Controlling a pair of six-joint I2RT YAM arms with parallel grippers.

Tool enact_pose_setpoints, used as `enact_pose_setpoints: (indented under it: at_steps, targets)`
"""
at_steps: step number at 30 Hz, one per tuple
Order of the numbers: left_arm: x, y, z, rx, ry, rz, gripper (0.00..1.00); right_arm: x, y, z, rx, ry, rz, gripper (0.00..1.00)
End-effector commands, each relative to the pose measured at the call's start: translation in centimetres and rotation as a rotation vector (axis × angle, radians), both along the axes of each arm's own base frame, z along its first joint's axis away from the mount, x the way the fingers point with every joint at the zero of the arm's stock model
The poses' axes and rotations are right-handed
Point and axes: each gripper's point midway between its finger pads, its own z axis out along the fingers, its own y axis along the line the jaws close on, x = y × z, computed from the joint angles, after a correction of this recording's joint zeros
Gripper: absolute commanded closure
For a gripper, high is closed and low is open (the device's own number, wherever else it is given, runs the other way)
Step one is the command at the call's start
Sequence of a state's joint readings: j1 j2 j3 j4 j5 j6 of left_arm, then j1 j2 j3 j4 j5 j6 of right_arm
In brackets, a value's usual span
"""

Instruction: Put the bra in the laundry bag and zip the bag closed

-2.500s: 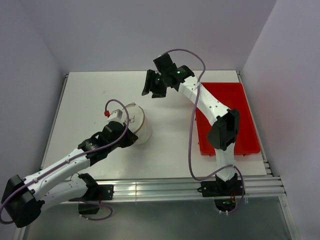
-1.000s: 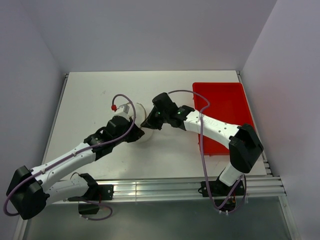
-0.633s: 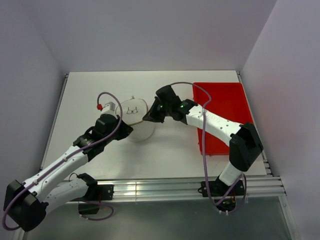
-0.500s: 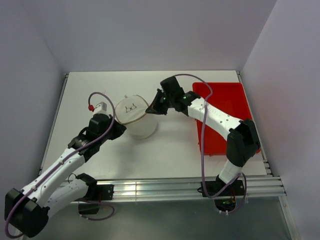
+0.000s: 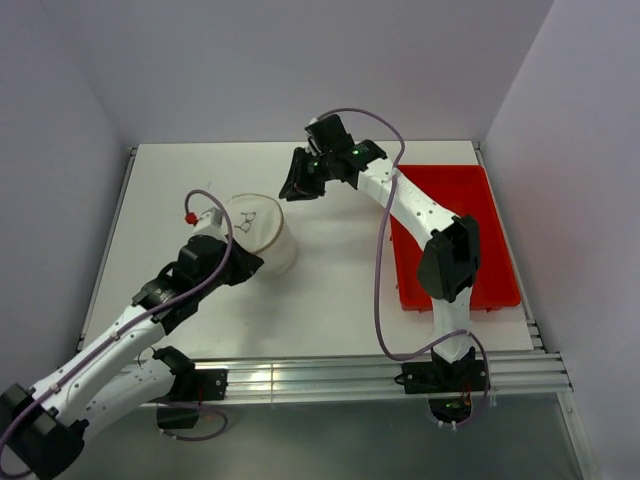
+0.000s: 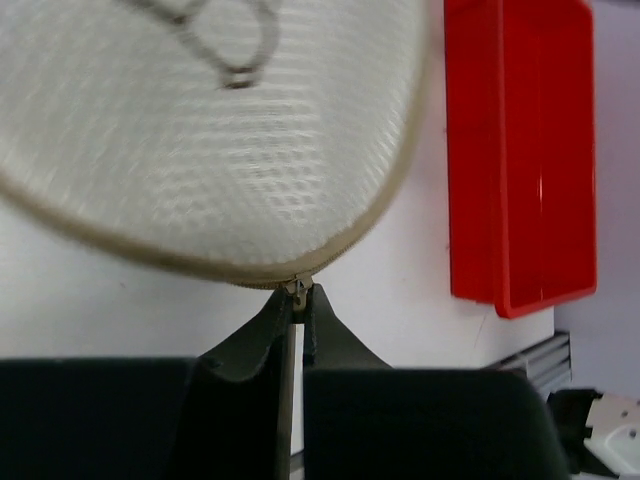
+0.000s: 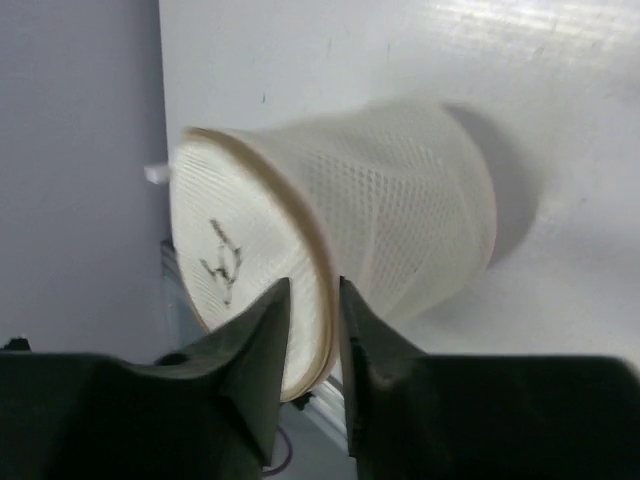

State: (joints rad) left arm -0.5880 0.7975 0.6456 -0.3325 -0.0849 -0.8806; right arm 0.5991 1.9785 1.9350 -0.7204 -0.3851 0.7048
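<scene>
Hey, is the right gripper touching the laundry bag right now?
No, the top view shows the right gripper apart from the bag, with a strip of table between them.

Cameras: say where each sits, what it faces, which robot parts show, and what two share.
Top external: above and behind the arms, looking down at the table; both arms, left tool at the laundry bag, right tool apart.
Left wrist: rides the left arm, facing the bag's zipper seam and the red tray; its fingers pinch the seam.
Right wrist: rides the right arm, facing the bag's printed face past its parted fingers.
Shared: all see the bag; top and left wrist, the tray.
</scene>
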Motion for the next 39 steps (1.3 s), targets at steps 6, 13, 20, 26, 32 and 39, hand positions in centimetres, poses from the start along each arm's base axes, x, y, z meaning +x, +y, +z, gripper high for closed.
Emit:
enact_pose_setpoints:
  at_steps: [6, 13, 20, 26, 32, 39]
  targets:
    - [0.6, -6.2, 0.7, -0.061, -0.040, -0.114, 1.00, 0.5, -3.1, 1.7, -0.088, -0.083, -0.069, 0.52]
    - [1.8, -7.5, 0.6, -0.060, -0.045, -0.133, 1.00, -5.4, -5.8, 0.7, -0.027, -0.034, -0.135, 0.50]
    - [1.6, -8.1, 1.0, -0.071, -0.054, -0.167, 1.00, -9.1, -4.2, -2.0, 0.083, 0.125, -0.224, 0.51]
    - [1.2, -8.1, 0.2, -0.065, -0.053, -0.180, 1.00, -10.8, -1.6, -3.3, 0.168, 0.256, -0.275, 0.48]
    - [0.8, -7.9, -0.1, -0.059, -0.057, -0.186, 1.00, -10.4, -1.9, -3.2, 0.211, 0.289, -0.364, 0.45]
    - [0.5, -7.9, -0.6, -0.062, -0.049, -0.190, 1.00, -10.4, -1.5, -3.2, 0.255, 0.318, -0.392, 0.45]
